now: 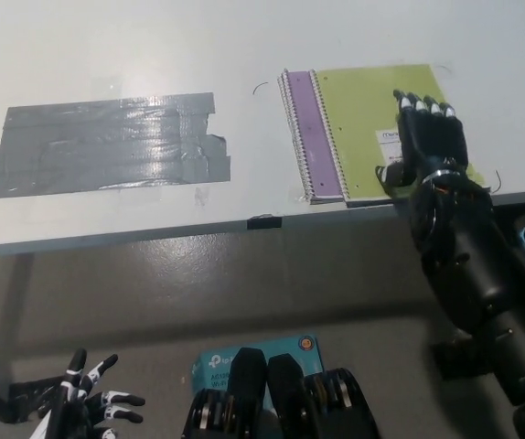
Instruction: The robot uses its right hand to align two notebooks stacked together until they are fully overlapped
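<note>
White table (244,55) bore my green notebook (363,119) offset over the purple notebook (304,128); right hand (432,137) hovered over it, fingers extended; left hand (84,402) hung low, fingers spread.

Item count, head view: two notebooks, two hands, one table, one tape patch, one box.

Notebooks, two: one green notebook (368,123) lies on one purple notebook (304,128), of which a strip shows at the left. Robot hands, two: one black right hand (430,137) above the green cover, one black-and-white left hand (84,402) low at the lower left. One white table (153,46). One grey tape patch (107,144). One teal box (221,364) below the table edge.
</note>
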Controlling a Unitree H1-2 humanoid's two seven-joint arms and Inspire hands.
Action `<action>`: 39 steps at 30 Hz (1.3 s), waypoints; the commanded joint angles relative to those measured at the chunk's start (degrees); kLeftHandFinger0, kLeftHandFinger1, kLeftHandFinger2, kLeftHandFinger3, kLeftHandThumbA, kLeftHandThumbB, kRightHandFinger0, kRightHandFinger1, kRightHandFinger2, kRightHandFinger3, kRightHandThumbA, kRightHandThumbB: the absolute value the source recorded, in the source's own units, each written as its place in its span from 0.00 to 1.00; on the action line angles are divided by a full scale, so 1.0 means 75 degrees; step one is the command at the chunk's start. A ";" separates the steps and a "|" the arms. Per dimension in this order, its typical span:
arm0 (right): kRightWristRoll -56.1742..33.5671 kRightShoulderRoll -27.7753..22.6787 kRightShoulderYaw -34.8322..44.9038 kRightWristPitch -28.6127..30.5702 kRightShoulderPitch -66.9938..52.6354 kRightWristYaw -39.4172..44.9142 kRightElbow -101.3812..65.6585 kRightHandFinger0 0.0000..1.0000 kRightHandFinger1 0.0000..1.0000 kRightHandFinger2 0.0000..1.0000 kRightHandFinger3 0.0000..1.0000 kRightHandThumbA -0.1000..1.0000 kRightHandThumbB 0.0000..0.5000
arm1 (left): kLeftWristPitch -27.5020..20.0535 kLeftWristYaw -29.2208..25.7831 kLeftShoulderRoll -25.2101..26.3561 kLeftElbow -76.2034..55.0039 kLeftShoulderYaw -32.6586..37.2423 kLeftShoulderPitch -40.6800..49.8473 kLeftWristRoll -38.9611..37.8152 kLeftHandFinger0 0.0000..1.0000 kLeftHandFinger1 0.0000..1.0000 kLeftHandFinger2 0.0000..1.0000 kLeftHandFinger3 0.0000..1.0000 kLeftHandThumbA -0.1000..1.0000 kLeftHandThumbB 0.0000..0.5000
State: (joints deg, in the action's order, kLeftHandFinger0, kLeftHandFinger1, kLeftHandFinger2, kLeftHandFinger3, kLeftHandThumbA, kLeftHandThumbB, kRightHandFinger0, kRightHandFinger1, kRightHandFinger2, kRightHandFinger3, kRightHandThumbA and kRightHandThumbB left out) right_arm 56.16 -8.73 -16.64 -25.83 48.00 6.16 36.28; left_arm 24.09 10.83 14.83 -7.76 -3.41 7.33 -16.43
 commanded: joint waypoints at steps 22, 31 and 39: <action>0.0037 -0.0371 -0.0082 -0.0146 -0.0306 0.2364 -0.0158 1.00 1.00 1.00 1.00 1.00 0.96 | -0.0224 0.0264 0.0014 -0.0158 0.0048 -0.0041 0.0023 0.37 0.43 0.48 1.00 1.00 1.00; 0.0076 -0.0288 -0.0276 -0.0146 -0.0408 0.2487 -0.0194 1.00 1.00 1.00 1.00 1.00 0.94 | -0.0190 0.0249 -0.0025 -0.0182 0.0052 -0.0037 0.0026 0.34 0.43 0.49 1.00 1.00 1.00; 0.0298 -0.0158 -0.0430 -0.0146 -0.0265 0.2475 -0.0086 1.00 1.00 1.00 1.00 1.00 1.00 | -0.0207 0.0242 -0.0015 -0.0152 0.0062 -0.0042 0.0070 0.38 0.45 0.49 1.00 1.00 1.00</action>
State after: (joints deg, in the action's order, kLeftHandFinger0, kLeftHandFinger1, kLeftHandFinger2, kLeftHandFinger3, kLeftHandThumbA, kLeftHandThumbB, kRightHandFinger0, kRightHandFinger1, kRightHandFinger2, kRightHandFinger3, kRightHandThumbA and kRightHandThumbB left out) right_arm 57.43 -10.74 -18.74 -26.18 46.56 20.36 34.60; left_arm 23.85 11.61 14.23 -7.76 -3.11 7.21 -16.19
